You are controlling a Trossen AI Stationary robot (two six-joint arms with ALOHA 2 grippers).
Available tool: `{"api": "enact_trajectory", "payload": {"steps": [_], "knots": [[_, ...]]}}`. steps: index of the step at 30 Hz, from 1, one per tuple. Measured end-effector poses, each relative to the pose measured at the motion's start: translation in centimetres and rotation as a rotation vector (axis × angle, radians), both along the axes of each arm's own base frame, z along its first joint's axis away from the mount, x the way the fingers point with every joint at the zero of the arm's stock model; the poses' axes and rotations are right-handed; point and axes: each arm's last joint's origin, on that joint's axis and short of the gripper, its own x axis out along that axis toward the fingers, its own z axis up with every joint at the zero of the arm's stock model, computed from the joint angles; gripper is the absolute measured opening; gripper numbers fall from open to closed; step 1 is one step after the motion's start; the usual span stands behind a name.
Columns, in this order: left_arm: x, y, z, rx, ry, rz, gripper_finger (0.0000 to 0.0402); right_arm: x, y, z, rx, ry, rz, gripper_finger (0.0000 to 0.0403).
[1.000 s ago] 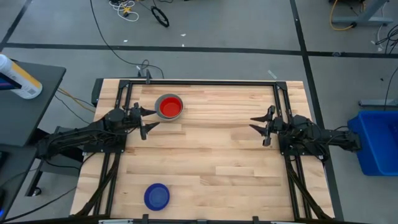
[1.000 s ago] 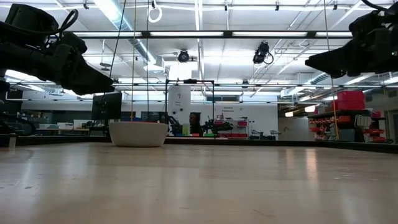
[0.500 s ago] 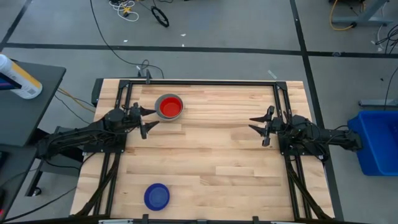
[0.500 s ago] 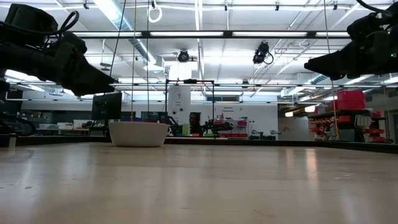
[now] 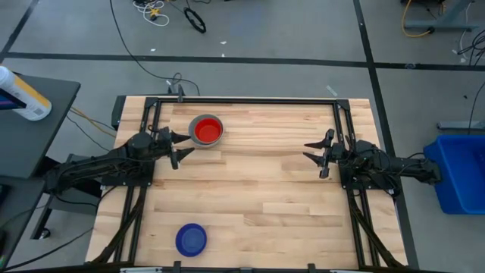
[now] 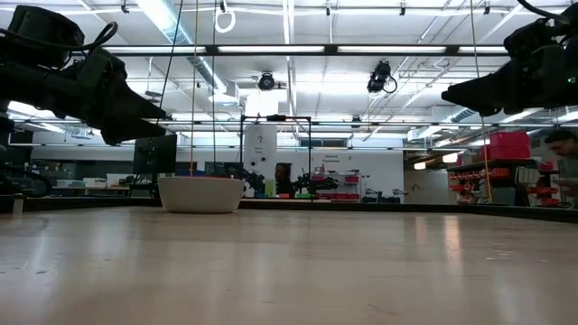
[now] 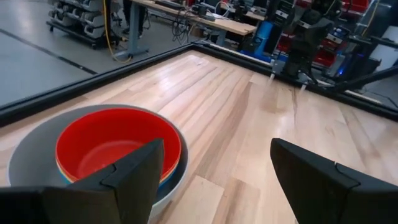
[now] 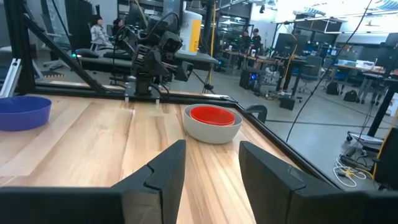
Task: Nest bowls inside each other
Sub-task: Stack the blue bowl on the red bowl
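On the wooden desk (image 5: 250, 189) a stack of bowls sits toward the far left: the grey bowl (image 5: 206, 139) on the outside, the red bowl (image 5: 206, 130) nested on top inside it. From the left wrist view a thin yellow edge and a light blue edge peek out between red and grey, so more bowls are in that stack. The dark blue bowl (image 5: 191, 240) stands alone near the front edge on the left side, well apart from the stack.

The left gripper (image 5: 182, 144) hangs just beside the stack, on its near-left side, above the desk and not touching anything. Its fingers (image 7: 134, 174) are spread wide and empty; the red bowl shows past one of them and bare wood lies between the two.

The right gripper (image 5: 317, 154) hovers over the right side of the desk, well apart from every bowl. Its fingers (image 8: 163, 168) stand partly apart with nothing between them, only bare desk showing through the gap. It faces across the desk toward the left arm and the stack.

In the low view both arms hang above the desk surface, the grey bowl (image 6: 200, 194) resting flat farther back.

Off the desk, a blue bin (image 5: 461, 173) stands on the floor to the right, and cables (image 5: 151, 11) lie on the floor beyond the far edge.
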Motion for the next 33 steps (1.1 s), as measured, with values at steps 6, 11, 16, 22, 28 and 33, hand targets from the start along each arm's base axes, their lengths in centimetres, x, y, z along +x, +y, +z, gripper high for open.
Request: {"api": "enact_trajectory", "payload": {"steps": [6, 11, 16, 22, 28, 33], "knots": [[0.0, -0.1, 0.0, -0.021, -0.001, -0.04, 0.0304, 0.0, 0.0, 0.0, 0.0, 0.0, 0.001, 0.0162], [0.1, -0.2, 0.0, -0.04, -0.005, -0.082, 0.0304, 0.0, 0.0, 0.0, 0.011, -0.002, 0.007, 0.0156], [0.4, -0.7, -0.2, -0.194, 0.04, -0.245, 0.0304, 0.0, 0.2, 0.0, 0.053, -0.004, 0.052, 0.0159], [0.5, -1.5, -1.2, -0.391, 0.264, -0.311, 0.0304, 0.0, 0.3, -0.2, 0.055, 0.009, 0.103, 0.0167], [1.0, -3.0, -1.0, -0.451, 0.356, -0.381, 0.0304, 0.1, 0.3, -0.2, 0.059, 0.009, 0.103, 0.0163], [1.2, -4.8, -0.5, -0.481, 0.378, -0.442, 0.0304, 0.1, 0.3, -0.2, 0.058, 0.009, 0.103, 0.0157]]}}
